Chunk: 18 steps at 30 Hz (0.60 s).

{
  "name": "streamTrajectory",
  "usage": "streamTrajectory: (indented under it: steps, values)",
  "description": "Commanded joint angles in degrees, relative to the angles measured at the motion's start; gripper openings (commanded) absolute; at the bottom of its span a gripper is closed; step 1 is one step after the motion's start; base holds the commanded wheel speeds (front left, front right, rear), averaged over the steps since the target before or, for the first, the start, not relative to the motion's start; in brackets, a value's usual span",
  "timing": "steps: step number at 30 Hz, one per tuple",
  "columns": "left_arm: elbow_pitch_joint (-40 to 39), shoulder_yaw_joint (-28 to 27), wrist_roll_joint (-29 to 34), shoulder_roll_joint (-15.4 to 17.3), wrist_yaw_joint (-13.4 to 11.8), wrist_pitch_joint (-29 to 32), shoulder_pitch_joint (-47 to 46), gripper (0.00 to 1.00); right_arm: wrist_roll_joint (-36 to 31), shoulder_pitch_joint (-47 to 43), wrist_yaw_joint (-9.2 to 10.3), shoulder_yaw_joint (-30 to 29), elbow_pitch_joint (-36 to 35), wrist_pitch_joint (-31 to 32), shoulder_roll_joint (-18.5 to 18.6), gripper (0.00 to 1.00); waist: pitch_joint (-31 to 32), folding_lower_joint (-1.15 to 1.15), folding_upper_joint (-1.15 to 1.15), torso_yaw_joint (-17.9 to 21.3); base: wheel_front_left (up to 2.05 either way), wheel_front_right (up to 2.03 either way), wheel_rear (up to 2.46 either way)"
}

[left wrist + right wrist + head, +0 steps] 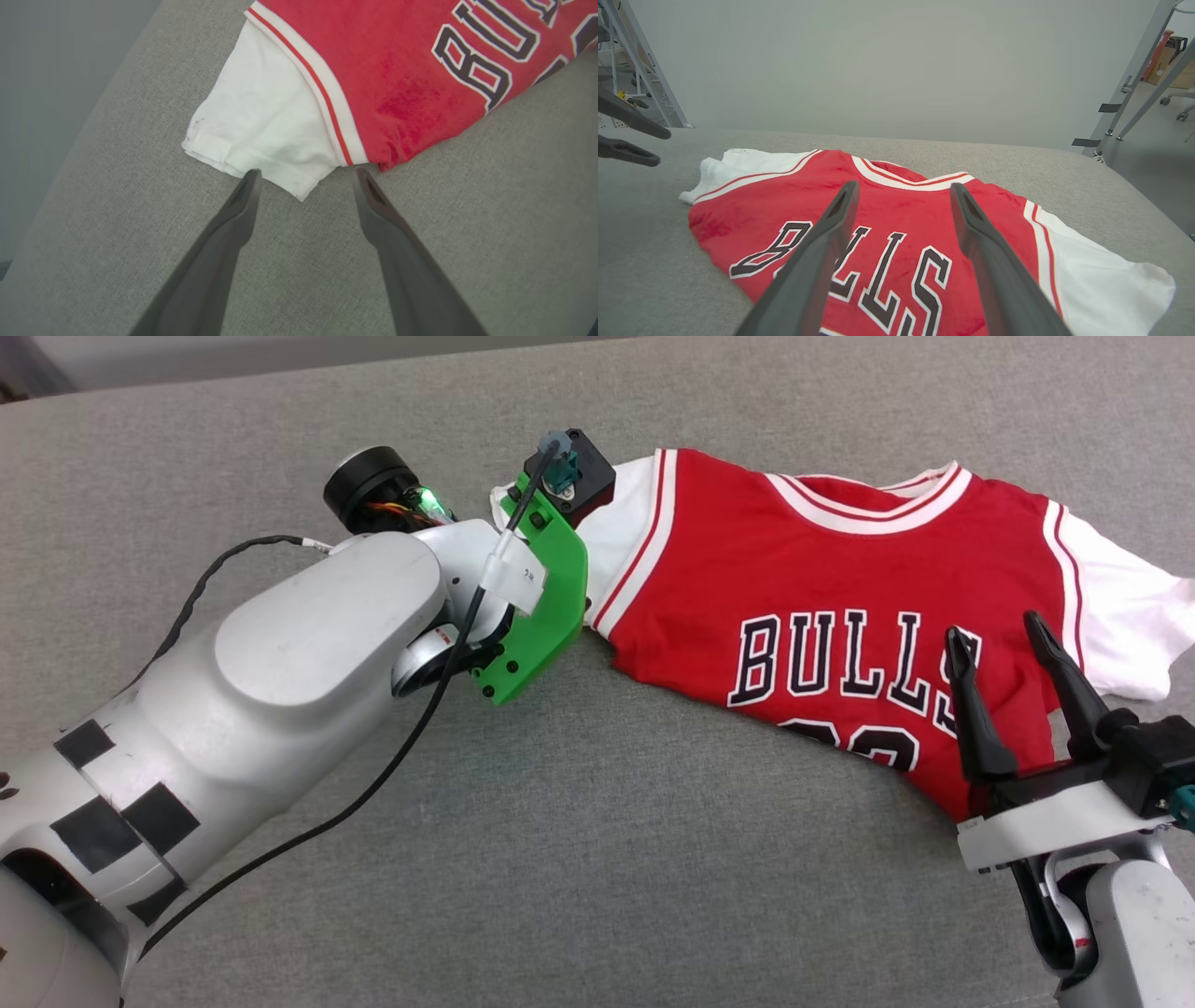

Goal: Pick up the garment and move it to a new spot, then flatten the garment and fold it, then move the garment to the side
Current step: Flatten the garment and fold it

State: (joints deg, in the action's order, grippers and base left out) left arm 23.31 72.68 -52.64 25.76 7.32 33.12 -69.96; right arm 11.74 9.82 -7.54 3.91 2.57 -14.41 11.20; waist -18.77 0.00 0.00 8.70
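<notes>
The grey cloth-covered tabletop (pixel 560 859) carries the garment (pixel 822 579), which lies front up across its far right part, collar away from the robot, with the "BULLS" lettering showing and the number partly hidden at the lower edge. The left arm (pixel 280 653) reaches in from the lower left. The left gripper (pixel 306 172) has its fingers spread wide, tips well above the table and short of the white sleeve (pixel 261 121), holding nothing. The right gripper (pixel 995 627), jaws likewise apart and empty, hovers over the lettering.

Grey fabric surface (pixel 560 859); metal frame post (pixel 1129 74) beyond; pale wall (pixel 896 60).
</notes>
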Motion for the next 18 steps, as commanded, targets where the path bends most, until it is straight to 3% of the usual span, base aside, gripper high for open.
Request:
streamTrajectory:
  steps: [1,9,14,15,16,17,18]
  values:
    - [0.29,0.33,0.72,0.49,0.16,0.34,-1.07,1.0,-0.49,1.57,0.05,0.25,0.17,-0.5,-0.37,1.0,-2.68,0.0,0.0,2.13,0.0,0.0,0.0]
    - [1.31,0.65,6.57,1.03,0.16,4.83,1.71,1.0,-0.49,5.18,0.05,1.22,0.13,-0.57,-2.26,1.0,-7.63,0.0,0.0,4.56,0.0,0.0,0.0]
    - [2.61,0.66,6.92,1.91,0.16,7.17,3.89,1.0,-0.41,5.7,0.05,1.23,0.35,-0.58,-2.76,1.0,-8.81,0.0,0.0,4.94,0.0,0.0,0.0]
    - [2.71,0.66,6.8,2.18,0.16,7.49,4.26,0.8,-0.42,5.73,0.05,1.09,0.36,-0.58,-2.8,1.0,-8.94,0.0,0.0,4.89,0.0,0.0,0.0]
    - [2.7,0.66,6.8,2.41,0.16,7.62,4.51,0.22,-0.44,5.75,0.05,0.99,0.36,-0.58,-2.84,1.0,-8.99,0.0,0.0,4.84,0.0,0.0,0.0]
    - [2.62,0.66,6.77,2.7,0.16,7.65,4.79,0.0,-0.49,5.73,0.05,0.81,0.38,-0.58,-2.87,1.0,-8.97,0.0,0.0,4.72,0.0,0.0,0.0]
    - [2.5,0.66,6.64,2.9,0.16,7.5,4.96,0.0,-0.54,5.68,0.05,0.65,0.4,-0.58,-2.89,1.0,-8.89,0.0,0.0,4.6,0.0,0.0,0.0]
